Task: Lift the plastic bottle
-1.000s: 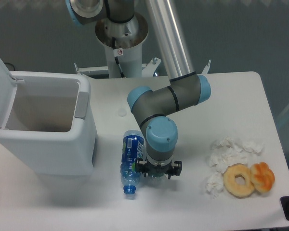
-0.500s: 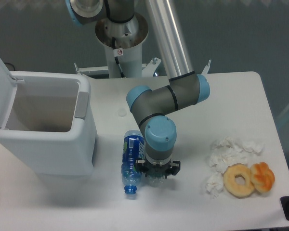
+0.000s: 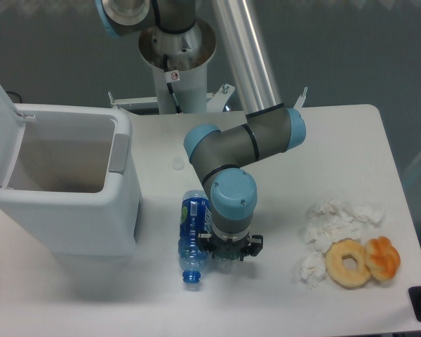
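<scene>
My gripper (image 3: 228, 257) points straight down at the table's front middle, and its fingers show below the blue wrist. A small patch of clear plastic, seemingly the plastic bottle (image 3: 222, 266), shows just below the gripper body; its label and cap are hidden. Whether the jaws are closed on it cannot be seen. A longer clear bottle with a blue label and blue cap (image 3: 192, 237) lies against the gripper's side nearest the white bin, cap toward the front edge.
A white open bin (image 3: 63, 184) stands at the left. Crumpled white tissues (image 3: 331, 228), a donut (image 3: 348, 262) and a pastry (image 3: 383, 258) lie at the right. The robot base (image 3: 177, 53) is at the back.
The gripper body has narrowed a little. The blue-label bottle has turned slightly straighter beside it.
</scene>
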`<state>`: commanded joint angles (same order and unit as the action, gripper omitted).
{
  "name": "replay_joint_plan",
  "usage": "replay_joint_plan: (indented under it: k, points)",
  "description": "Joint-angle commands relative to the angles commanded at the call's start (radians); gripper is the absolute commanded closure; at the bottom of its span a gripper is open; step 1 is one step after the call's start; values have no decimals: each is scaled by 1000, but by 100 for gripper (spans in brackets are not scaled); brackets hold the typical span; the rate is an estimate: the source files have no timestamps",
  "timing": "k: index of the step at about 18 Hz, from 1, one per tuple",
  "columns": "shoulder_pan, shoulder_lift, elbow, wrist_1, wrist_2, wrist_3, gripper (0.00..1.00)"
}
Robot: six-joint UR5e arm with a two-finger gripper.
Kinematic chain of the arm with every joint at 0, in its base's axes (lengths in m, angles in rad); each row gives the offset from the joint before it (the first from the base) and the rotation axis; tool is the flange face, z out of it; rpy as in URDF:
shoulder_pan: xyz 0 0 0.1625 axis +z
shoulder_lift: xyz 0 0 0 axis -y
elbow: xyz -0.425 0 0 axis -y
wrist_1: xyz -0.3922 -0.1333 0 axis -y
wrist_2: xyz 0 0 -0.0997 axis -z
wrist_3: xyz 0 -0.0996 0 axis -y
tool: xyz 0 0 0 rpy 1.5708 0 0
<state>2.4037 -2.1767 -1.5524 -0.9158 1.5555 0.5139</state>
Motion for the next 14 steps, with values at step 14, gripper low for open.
replay_joint_plan:
  k: [14]
  points:
    - [28, 78, 5, -5, 0, 158, 33]
